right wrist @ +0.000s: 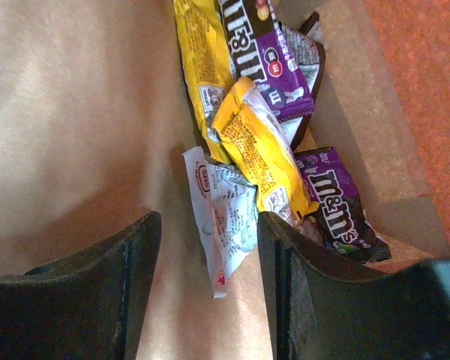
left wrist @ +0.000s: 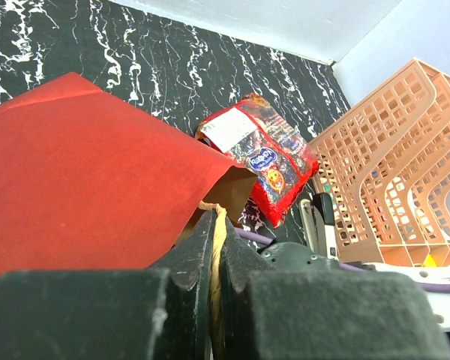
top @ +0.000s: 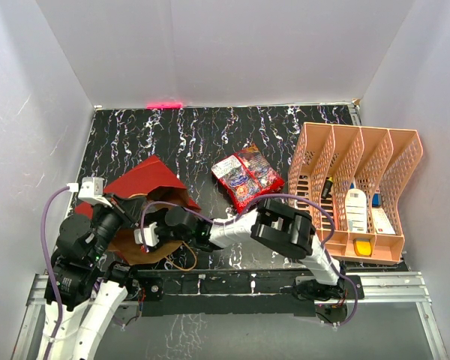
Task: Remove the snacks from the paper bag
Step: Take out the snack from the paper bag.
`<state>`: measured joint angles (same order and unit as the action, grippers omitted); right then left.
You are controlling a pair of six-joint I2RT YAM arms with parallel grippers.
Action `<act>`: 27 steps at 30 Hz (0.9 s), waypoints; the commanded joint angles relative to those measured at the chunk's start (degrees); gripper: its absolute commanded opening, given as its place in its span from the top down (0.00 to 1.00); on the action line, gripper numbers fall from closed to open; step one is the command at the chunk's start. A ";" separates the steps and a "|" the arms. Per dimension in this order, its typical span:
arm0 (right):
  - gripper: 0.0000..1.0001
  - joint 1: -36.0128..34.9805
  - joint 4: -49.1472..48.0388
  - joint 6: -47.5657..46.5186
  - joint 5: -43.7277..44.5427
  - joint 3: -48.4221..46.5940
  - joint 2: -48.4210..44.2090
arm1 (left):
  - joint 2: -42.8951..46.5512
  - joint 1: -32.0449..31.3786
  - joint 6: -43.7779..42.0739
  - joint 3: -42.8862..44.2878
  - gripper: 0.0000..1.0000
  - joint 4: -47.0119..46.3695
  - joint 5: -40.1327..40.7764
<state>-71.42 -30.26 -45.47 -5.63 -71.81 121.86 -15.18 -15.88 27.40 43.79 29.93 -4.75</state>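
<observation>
Nearest me, both arm bases sit on the metal rail (top: 232, 289) at the near edge of the desk (top: 210, 135). My left tool (left wrist: 216, 225) is pinched shut on the tan cord handle (left wrist: 218, 244) at the mouth of the paper bag (top: 146, 180). The bag lies on its side at the near left of the desk.

My right tool (right wrist: 208, 221) is inside the bag, jaws moderately wide and holding nothing. A white wrapper (right wrist: 223, 214) lies between the two fingers. Just beyond it is a yellow packet (right wrist: 262, 150), and purple packets (right wrist: 334, 195) are piled deeper against the brown lining. I judge the task partway done: one red packet (top: 246, 176) lies out on the desk just right of the bag, while several snacks remain inside.

The step in hand is lining up the next pick. It calls for easing forward until the fingers straddle the white wrapper or the yellow packet, closing, then backing out through the mouth without dragging the bag. The left tool has to hold the mouth open.

Further right stands an orange file rack (top: 315, 161) holding a white bottle (top: 355, 206). The desk is black with white veining and is boxed in by plain white walls (top: 210, 45). A red glow (top: 161, 105) sits at its far edge.
</observation>
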 commanded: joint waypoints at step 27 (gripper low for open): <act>0.93 0.23 -3.31 7.85 2.63 -1.51 -2.74 | -1.50 1.98 -0.59 -0.36 1.00 -1.82 -1.05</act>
<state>-71.35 -30.22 -43.44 -0.54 -76.93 128.20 -16.10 -14.59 27.09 43.44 29.52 -5.43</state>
